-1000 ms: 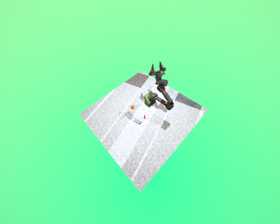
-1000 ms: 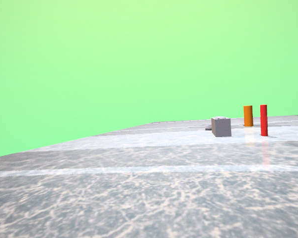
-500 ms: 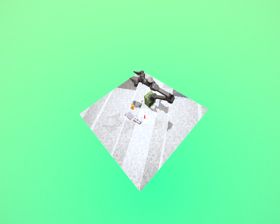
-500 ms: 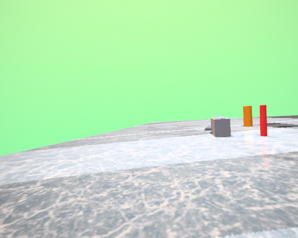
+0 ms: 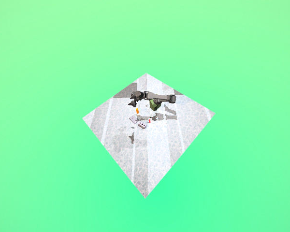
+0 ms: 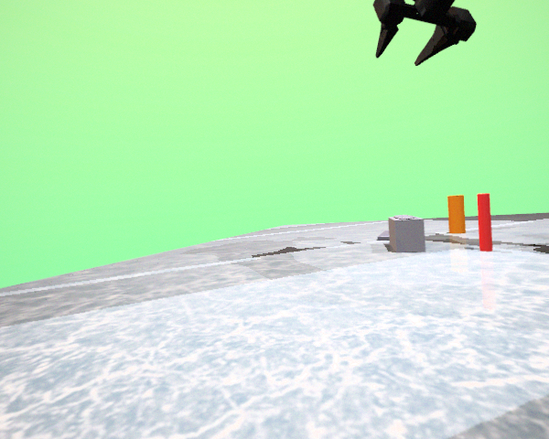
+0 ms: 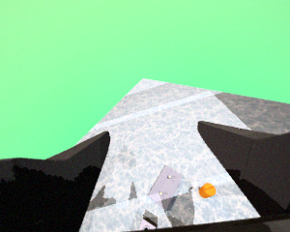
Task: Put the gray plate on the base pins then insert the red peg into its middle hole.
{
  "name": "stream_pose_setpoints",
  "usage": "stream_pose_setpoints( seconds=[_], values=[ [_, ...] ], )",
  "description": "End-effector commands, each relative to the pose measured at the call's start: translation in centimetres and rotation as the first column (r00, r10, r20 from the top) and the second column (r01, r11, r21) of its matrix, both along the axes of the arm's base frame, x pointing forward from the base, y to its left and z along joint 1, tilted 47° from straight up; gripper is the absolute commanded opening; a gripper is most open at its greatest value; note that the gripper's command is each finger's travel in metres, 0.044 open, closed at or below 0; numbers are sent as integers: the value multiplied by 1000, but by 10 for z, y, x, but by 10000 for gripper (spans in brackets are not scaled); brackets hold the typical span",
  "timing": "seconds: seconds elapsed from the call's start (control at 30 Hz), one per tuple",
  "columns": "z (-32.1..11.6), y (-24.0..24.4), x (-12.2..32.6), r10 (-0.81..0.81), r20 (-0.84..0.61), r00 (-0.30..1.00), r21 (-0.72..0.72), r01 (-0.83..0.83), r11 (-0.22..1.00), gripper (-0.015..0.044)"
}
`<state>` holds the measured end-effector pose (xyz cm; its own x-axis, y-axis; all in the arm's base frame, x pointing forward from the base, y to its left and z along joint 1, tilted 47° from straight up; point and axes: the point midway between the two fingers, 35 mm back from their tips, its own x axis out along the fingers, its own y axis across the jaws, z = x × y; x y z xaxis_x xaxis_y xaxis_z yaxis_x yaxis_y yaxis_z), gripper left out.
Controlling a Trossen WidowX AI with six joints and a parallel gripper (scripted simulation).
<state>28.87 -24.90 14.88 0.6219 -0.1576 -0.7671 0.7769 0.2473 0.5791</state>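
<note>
Gray plate (image 7: 165, 184) partly shadowed, bottom-cropped

plate (image 5: 133, 119) right of base (image 5: 141, 124) | peg (image 5: 149, 121) right | cylinder (image 5: 137, 110) behind plate

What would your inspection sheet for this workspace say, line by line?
Surface: pale marbled slab with gray bands.
Job's things: gray plate sits on the slab, not on the base, whose two pins are bare; red peg stands upright nearby.
Clutter: orange cylinder, upright.
End effector: open, empty, high above the parts.
Cables: nothing seen.
Surroundings: plain green backdrop.
</note>
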Motion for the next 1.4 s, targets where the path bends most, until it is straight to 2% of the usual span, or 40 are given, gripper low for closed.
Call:
stream_pose_setpoints(
  seconds=[0.0, 0.17, 0.27, 0.37, 0.7, 0.9, 1.37],
  values=[
    [-23, 62, 29, 110, -67, 992, 263, -89, 961, 440],
    [-37, 134, 45, 223, -165, 961, 538, -102, 837, 440],
    [-40, 183, 50, 295, -250, 922, 706, -35, 708, 440],
    [-39, 228, 50, 363, -342, 867, 811, 77, 579, 440],
    [-38, 238, 50, 378, -364, 851, 828, 110, 550, 440],
    [-80, 283, 57, 379, -363, 851, 829, 109, 549, 440],
    [-95, 297, 56, 379, -362, 851, 829, 109, 548, 440]
  ],
)
